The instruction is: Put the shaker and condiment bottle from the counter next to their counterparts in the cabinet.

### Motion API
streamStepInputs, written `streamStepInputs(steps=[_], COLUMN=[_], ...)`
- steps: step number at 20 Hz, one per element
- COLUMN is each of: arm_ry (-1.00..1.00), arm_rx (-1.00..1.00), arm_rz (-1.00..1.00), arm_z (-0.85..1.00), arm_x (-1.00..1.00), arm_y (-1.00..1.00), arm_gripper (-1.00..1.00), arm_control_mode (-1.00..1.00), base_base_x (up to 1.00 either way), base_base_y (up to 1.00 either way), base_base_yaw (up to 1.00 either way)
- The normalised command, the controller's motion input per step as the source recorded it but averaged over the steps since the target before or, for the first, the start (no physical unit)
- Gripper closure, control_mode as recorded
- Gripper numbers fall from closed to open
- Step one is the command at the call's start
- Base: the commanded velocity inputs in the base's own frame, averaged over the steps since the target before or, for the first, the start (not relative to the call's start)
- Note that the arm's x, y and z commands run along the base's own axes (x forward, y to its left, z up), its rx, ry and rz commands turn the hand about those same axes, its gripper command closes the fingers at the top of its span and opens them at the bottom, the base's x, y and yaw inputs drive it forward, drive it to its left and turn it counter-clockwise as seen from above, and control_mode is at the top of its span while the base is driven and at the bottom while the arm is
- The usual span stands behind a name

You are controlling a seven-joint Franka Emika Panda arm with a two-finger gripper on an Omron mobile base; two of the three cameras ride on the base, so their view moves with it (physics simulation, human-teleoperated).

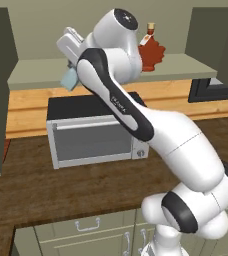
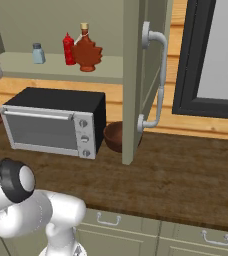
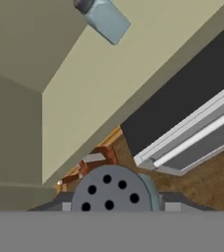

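1. We hold the small pale-blue see-through shaker with the grey cap (image 3: 115,189). The cap with its little holes sits between our gripper (image 1: 72,75) fingers, so the gripper is closed on it, just in front of the shelf's front edge.
2. We think it is light, hard and a bit slippery, so holding its sides works best.
3. Its twin shaker (image 2: 38,53) stands near the left end of the pale cabinet shelf (image 2: 106,67).
4. The maple-leaf bottle (image 2: 86,51) already touches the red squeeze bottle (image 2: 68,49) there.
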Motion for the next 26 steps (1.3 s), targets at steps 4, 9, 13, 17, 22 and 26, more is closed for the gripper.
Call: streamStepInputs(steps=[4, 9, 13, 17, 22, 26], arm_ry=[-0.04, -0.09, -0.08, -0.03, 0.0, 0.0], arm_rx=[0.0, 0.0, -0.01, -0.06, -0.06, -0.05], arm_rz=[-0.05, -0.05, 0.0, -0.02, -0.01, -0.01], arm_z=[0.42, 0.21, 0.0, 0.0, 0.0, 0.0], arm_x=[0.64, 0.17, -0.08, 0.15, 0.43, 0.33], arm_y=[-0.02, 0.04, 0.12, -0.04, -0.18, 0.0], arm_gripper=[1.0, 1.0, 1.0, 1.0, 1.0, 1.0], arm_control_mode=[-1.0, -1.0, -1.0, -1.0, -1.0, -1.0], base_base_x=[0.0, 0.0, 0.0, 0.0, 0.0, 0.0], base_base_y=[0.0, 0.0, 0.0, 0.0, 0.0, 0.0], base_base_yaw=[0.0, 0.0, 0.0, 0.0, 0.0, 0.0])
